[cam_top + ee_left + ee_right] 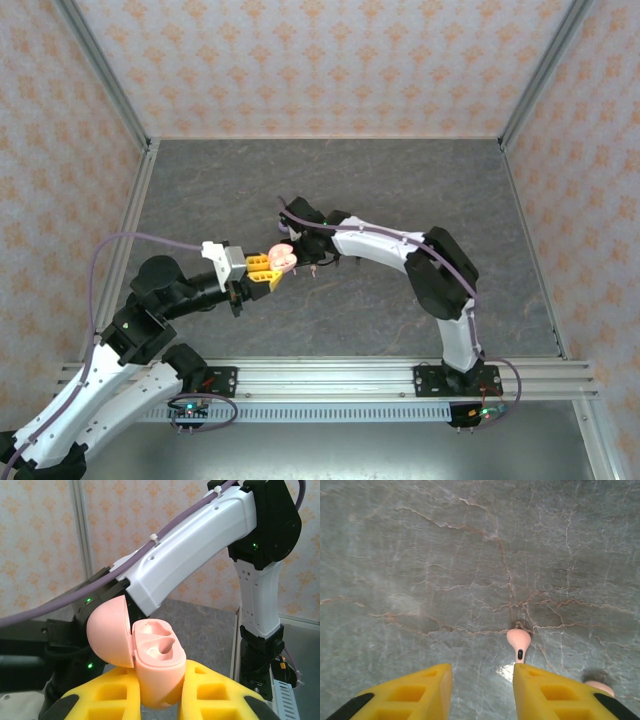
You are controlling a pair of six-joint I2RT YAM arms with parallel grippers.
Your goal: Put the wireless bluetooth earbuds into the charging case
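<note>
Case (157, 667) base between fingers (215, 692), one earbud (599, 686) half-hidden

Left fingers (215, 695) clamped on charging case (157, 667), right fingers (552, 690) spread, pointing down

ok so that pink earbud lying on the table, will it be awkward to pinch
Probably fiddly: the pink earbud is far narrower than the gap of the open right gripper, so it looks very light and easy to nudge aside. Its rounded head and smooth shell suggest it could slip or swivel on the polished table. It looks rigid, not floppy.
</note>
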